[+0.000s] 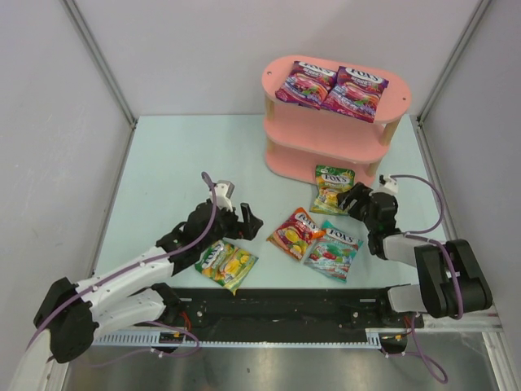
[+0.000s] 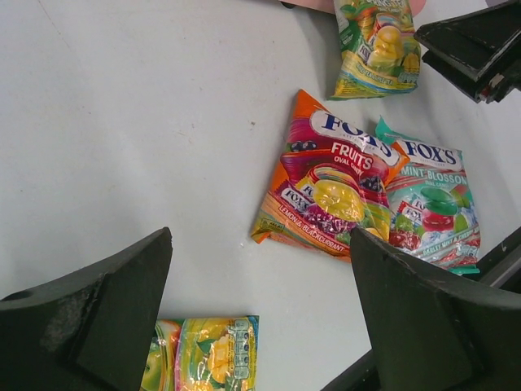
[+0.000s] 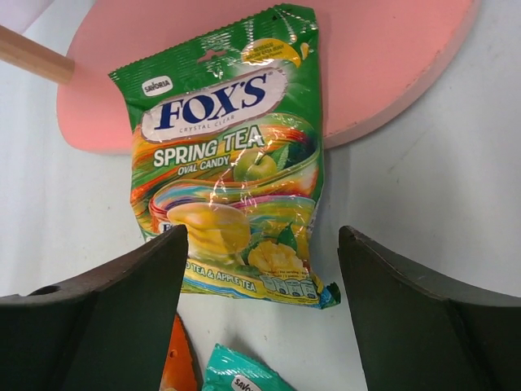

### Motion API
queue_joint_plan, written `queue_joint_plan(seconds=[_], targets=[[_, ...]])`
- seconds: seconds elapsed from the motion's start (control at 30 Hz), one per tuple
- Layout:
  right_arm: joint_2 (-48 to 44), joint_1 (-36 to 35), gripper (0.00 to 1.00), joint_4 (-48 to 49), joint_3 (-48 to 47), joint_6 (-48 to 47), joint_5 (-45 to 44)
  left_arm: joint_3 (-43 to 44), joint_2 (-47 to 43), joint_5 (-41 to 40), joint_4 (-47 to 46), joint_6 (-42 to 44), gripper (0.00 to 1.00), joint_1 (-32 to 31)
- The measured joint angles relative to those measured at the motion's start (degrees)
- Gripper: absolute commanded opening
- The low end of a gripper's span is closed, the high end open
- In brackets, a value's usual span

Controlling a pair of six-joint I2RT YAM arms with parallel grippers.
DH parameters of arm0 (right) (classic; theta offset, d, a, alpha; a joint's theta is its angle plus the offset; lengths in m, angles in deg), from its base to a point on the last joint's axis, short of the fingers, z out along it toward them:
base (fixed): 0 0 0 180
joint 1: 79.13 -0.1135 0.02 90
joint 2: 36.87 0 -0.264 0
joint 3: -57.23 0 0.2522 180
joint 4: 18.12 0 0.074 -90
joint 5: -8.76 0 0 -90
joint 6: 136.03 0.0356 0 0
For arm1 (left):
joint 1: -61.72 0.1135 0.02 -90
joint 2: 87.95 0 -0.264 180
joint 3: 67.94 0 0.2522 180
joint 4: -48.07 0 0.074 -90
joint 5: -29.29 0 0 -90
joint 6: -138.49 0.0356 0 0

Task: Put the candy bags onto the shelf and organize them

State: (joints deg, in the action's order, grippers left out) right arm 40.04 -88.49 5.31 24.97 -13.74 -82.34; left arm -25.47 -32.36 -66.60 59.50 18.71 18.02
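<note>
The pink shelf [image 1: 335, 122] stands at the back right. Two purple-magenta candy bags [image 1: 307, 83] [image 1: 356, 92] lie on its top board. A yellow-green bag [image 1: 332, 188] [image 3: 228, 163] lies on the table, its top edge over the shelf's base [image 3: 383, 65]. A red-orange bag [image 1: 296, 232] [image 2: 334, 183] and a teal-white bag [image 1: 334, 248] [image 2: 431, 204] lie side by side. A second yellow-green bag [image 1: 226, 263] [image 2: 203, 354] lies near the front. My left gripper [image 1: 250, 221] [image 2: 260, 326] is open and empty above that bag's far end. My right gripper [image 1: 352, 202] [image 3: 260, 318] is open and empty just short of the first yellow-green bag.
Grey walls enclose the pale table on three sides. A black rail [image 1: 277, 305] runs along the near edge. A wooden dowel post [image 3: 32, 53] of the shelf shows at the upper left of the right wrist view.
</note>
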Motion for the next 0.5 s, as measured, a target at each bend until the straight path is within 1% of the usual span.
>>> queue_joint_plan(seconds=[0.17, 0.33, 0.5], targets=[[1.25, -1.53, 0.81, -0.07, -0.13, 2.64, -2.80, -0.31, -0.74, 0.00, 0.02, -0.24, 0.94, 0.00], [3.08, -3.37, 0.80, 0.00, -0.17, 4.44, -5.27, -0.50, -0.92, 0.00, 0.00, -0.24, 0.94, 0.00], [5.46, -3.58, 0.80, 1.11, -0.17, 5.42, -6.25, -0.52, -0.85, 0.04, 0.00, -0.22, 0.94, 0.00]])
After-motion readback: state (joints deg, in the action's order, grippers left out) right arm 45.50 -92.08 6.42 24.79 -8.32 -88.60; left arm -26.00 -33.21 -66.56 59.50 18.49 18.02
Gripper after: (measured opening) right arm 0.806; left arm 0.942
